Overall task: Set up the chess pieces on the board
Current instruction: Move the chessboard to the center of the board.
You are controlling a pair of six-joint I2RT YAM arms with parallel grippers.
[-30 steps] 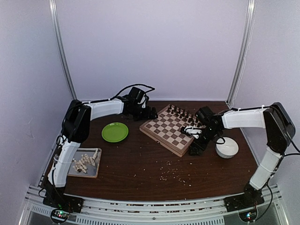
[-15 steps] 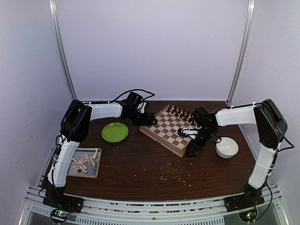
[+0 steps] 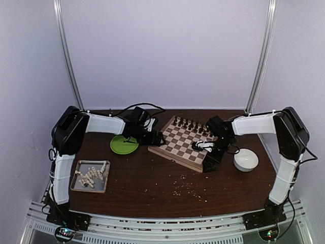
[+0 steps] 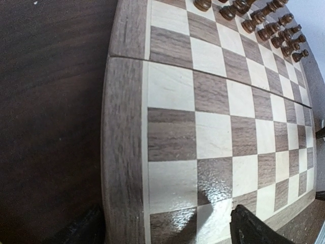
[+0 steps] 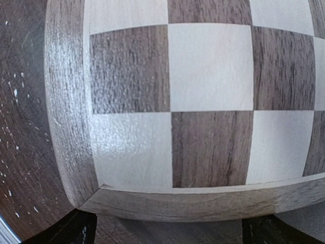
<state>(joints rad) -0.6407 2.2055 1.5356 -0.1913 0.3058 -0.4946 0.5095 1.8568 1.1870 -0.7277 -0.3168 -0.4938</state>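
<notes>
The board [image 3: 184,143] lies at the back middle of the table, turned at an angle. Dark chess pieces [image 3: 190,124] stand in rows along its far edge, also seen top right in the left wrist view [image 4: 269,25]. Cream chess pieces [image 3: 92,175] lie heaped in the silver tray [image 3: 75,187]. My left gripper [image 3: 152,137] is open at the board's left corner; one finger [image 4: 84,231] is off the rim, the other [image 4: 254,229] is over the squares [image 4: 213,101]. My right gripper [image 3: 203,154] is open at the right corner, its fingertips [image 5: 71,229] just outside the board's edge [image 5: 203,203].
A green plate [image 3: 122,146] sits left of the board, partly under the left arm. A white bowl [image 3: 246,160] stands right of the board, close to the right gripper. Pale crumbs [image 3: 190,185] are scattered on the dark tabletop in front.
The board has turned and slid a little to the left. The left gripper came forward to the board's left corner. The right gripper stayed at the board's right corner.
</notes>
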